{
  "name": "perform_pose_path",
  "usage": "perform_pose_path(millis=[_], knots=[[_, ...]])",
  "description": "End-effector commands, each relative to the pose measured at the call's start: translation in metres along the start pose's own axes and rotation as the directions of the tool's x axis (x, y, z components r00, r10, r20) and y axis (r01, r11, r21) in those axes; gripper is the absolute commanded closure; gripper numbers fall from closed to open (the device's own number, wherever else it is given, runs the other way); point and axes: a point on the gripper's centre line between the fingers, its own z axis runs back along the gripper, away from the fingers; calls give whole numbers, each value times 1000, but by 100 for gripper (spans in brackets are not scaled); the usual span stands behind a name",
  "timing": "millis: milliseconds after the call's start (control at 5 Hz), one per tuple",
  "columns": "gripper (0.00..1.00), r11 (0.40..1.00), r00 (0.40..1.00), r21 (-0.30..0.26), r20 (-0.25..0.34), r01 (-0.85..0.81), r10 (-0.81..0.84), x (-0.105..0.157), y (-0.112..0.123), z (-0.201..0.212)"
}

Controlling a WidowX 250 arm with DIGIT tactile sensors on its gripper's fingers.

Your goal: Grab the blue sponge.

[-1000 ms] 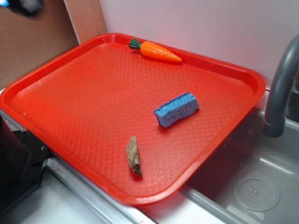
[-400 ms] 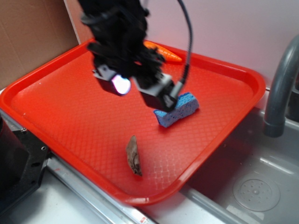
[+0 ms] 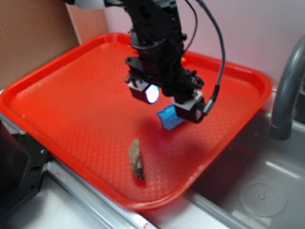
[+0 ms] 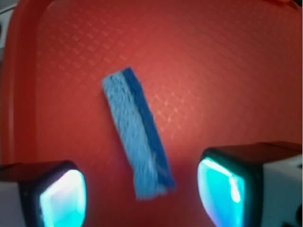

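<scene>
The blue sponge (image 3: 168, 117) lies on the red tray (image 3: 62, 95), right of its middle, mostly hidden behind my gripper in the exterior view. In the wrist view the blue sponge (image 4: 137, 134) lies lengthwise, its near end between my two glowing fingers. My gripper (image 3: 167, 101) hangs just above it, open and empty, one finger (image 3: 145, 91) to its left and one finger (image 3: 190, 109) to its right. It shows open in the wrist view (image 4: 142, 196) too.
A brown wood-like sliver (image 3: 136, 159) lies near the tray's front edge. A grey faucet (image 3: 286, 90) and the sink basin (image 3: 257, 191) are to the right. A brown board (image 3: 28, 38) stands at the back left.
My gripper came into view from the upper left, moved right and down, and now hangs over the sponge, covering most of it. The carrot is now hidden behind the arm.
</scene>
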Motion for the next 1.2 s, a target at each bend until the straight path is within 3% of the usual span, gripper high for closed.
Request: perform_pose_path(millis=[0, 200, 400, 600, 800, 1000], knots=[[32, 999, 999, -38, -29, 26, -27, 9, -1, -31], [100, 998, 998, -49, -56, 36, -39, -4, 5, -30], [100, 976, 980, -121, -58, 181, -189, -12, 24, 8], [100, 960, 966, -155, -72, 235, -248, 17, 54, 54], [100, 973, 970, -95, -97, 212, -221, 2, 88, 109], [100, 986, 982, -46, -90, 161, -164, -15, 129, 133]])
